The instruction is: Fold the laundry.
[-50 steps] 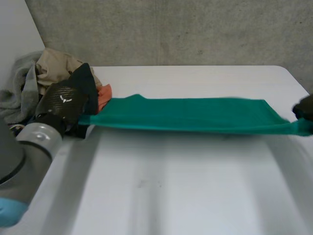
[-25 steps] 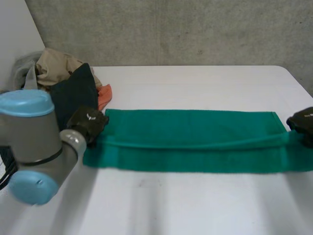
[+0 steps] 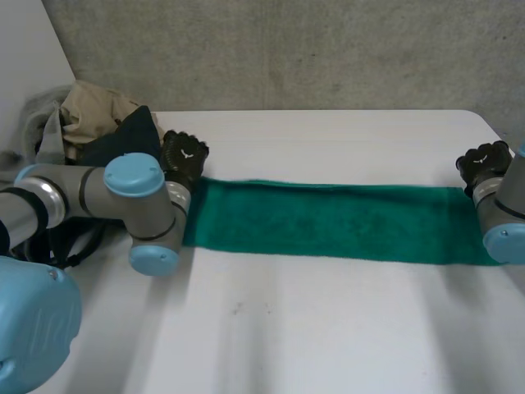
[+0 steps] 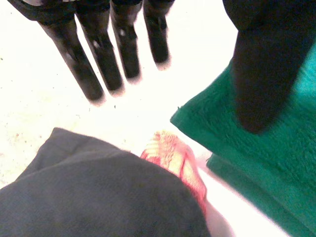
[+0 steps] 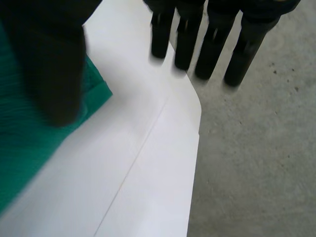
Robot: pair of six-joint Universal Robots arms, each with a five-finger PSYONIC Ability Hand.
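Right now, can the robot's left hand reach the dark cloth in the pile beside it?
Probably yes. The left hand is open and holds nothing. The dark cloth lies just past its fingertips, with a strip of bare table between them, so nothing seems to block the way.

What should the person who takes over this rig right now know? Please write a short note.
Left robot hand: open, fingers straight, at the far left corner of the green towel, thumb over the cloth, pinching nothing.
Right robot hand: open, at the towel's far right corner, thumb over the cloth.
Towel: flat on the white table as a long strip, in two layers.
Laundry pile: at the table's far left, with a dark cloth and a red cloth nearest the towel.
Done: the lengthwise fold.
Left: probably fold the strip shorter, then the pile.
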